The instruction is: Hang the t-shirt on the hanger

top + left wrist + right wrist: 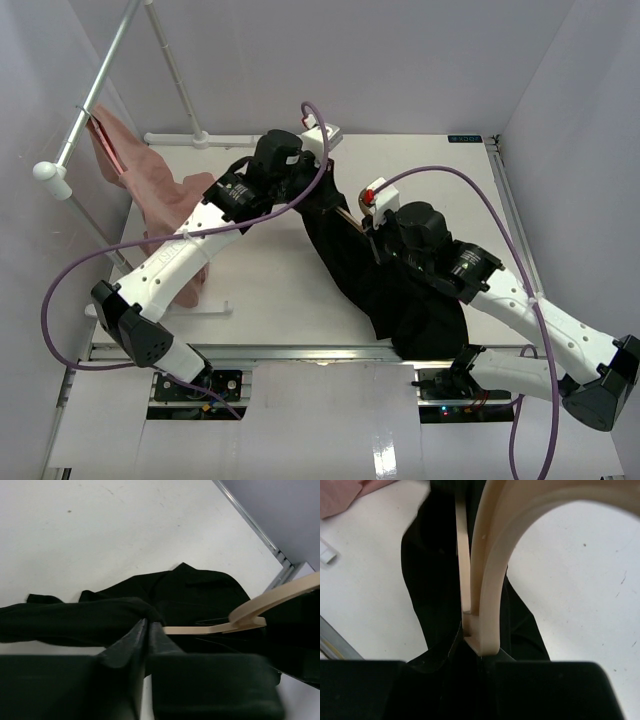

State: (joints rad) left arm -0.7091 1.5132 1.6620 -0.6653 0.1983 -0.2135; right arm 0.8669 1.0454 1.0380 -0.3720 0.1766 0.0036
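Note:
The black t-shirt [400,290] lies stretched across the middle of the white table [270,290]. Its far end rises to my left gripper [305,188]. In the left wrist view the left gripper [148,625] has its jaws almost together, with a fold of the t-shirt [100,617] bunched at the tips. The tan wooden hanger [215,627] lies just to its right over the t-shirt. My right gripper [366,235] is shut on the hanger [487,580] at one end [480,652], with black cloth on both sides. Most of the hanger [348,214] is hidden in the top view.
A pink garment [150,195] hangs from the grey metal rail [100,85] at the left and drapes onto the table; its corner [340,495] shows in the right wrist view. Rack feet [190,138] stand at the back left. White walls enclose the table.

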